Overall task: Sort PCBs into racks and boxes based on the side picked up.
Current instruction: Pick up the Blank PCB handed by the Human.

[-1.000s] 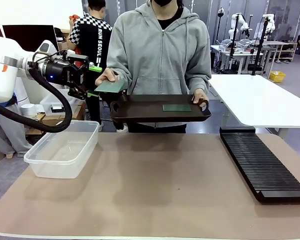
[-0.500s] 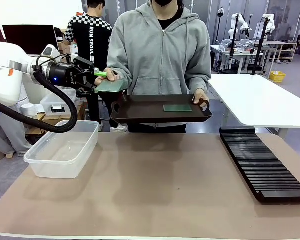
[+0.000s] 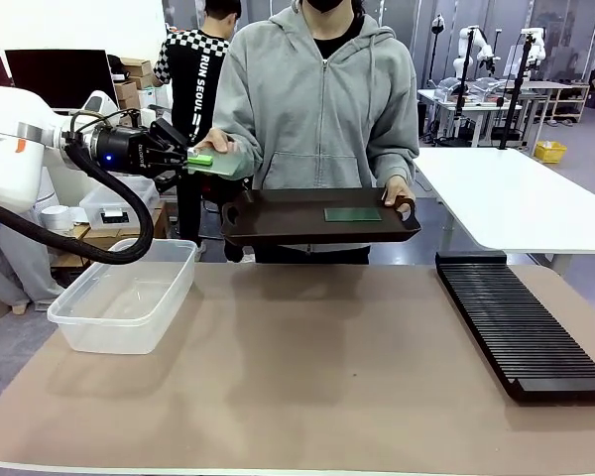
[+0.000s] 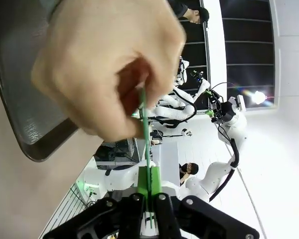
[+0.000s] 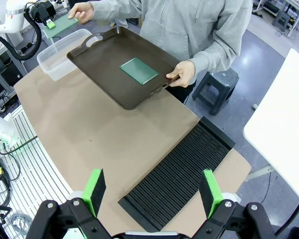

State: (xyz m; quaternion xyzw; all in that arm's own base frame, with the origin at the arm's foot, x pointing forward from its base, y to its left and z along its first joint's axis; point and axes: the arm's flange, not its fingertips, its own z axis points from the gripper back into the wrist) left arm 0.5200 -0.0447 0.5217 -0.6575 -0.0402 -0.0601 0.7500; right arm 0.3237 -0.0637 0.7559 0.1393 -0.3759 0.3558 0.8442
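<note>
Handover at far left, above the tub (image 3: 124, 297). Left gripper (image 3: 196, 159) is clenched on one edge of a PCB (image 3: 228, 165). The person's hand (image 3: 216, 147) pinches the opposite side, so the board hangs between them, roughly level, clear of the table. Judged: it is offered edge-first so the pads can bite one side.

Second PCB (image 3: 352, 213) lies flat on the tray (image 3: 278, 226), held up at the far side by the other hand (image 3: 398, 194), probably to keep it within reach.

Rack (image 3: 521, 327) sits near right. Right gripper (image 5: 152, 191) is released, jaws wide, hanging over it.

Hard to make out: the left wrist view gives the board edge-on, a thin green line, half covered by the hand. Which face is up, cannot tell.
</note>
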